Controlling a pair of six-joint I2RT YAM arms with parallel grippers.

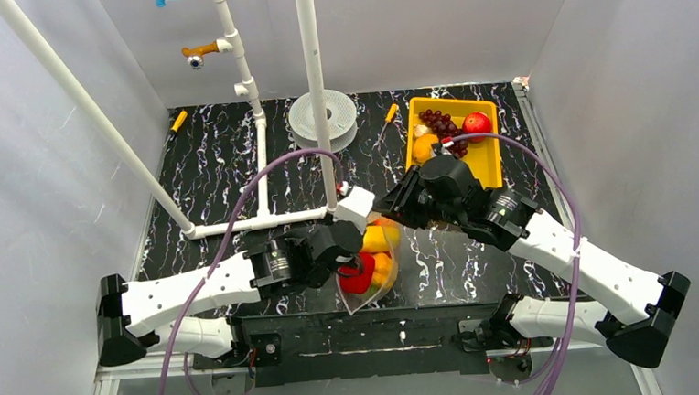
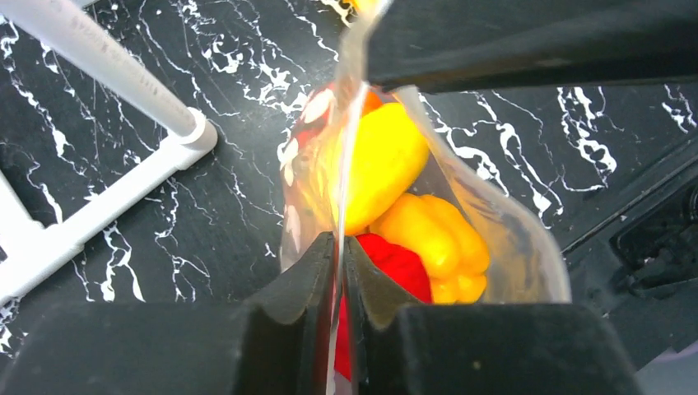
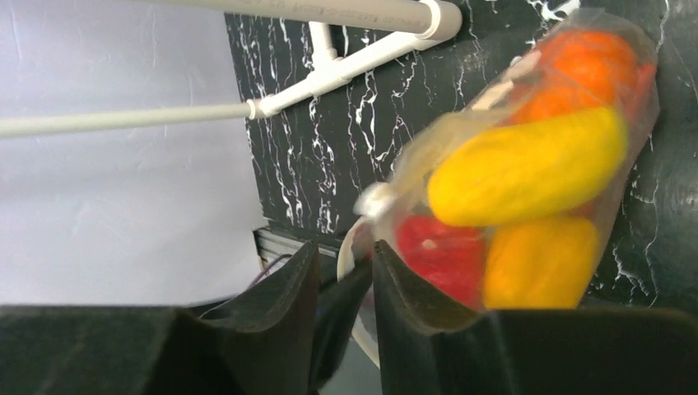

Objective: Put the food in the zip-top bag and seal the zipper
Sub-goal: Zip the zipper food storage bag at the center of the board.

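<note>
The zip-top bag (image 1: pixel 375 267) lies near the table's front edge between both arms, clear with white dots. Inside it is the food: a yellow lemon-like fruit (image 2: pixel 383 160), a yellow pepper (image 2: pixel 436 243), a red pepper (image 2: pixel 399 263) and an orange piece (image 3: pixel 588 70). My left gripper (image 2: pixel 339 251) is shut on the bag's pale zipper edge (image 2: pixel 350 123), which runs straight out from between its pads. My right gripper (image 3: pixel 346 267) sits at the bag's far end (image 1: pixel 386 215), jaws a little apart. The whitish strip (image 3: pixel 374 202) curves loosely past its right finger (image 3: pixel 411 304).
A yellow tray (image 1: pixel 488 160) at the back right holds grapes, a red fruit and an orange one. A white PVC frame (image 1: pixel 260 223) stands left of the bag, its posts rising upward. A white spool (image 1: pixel 321 117) sits at the back centre. White walls enclose the table.
</note>
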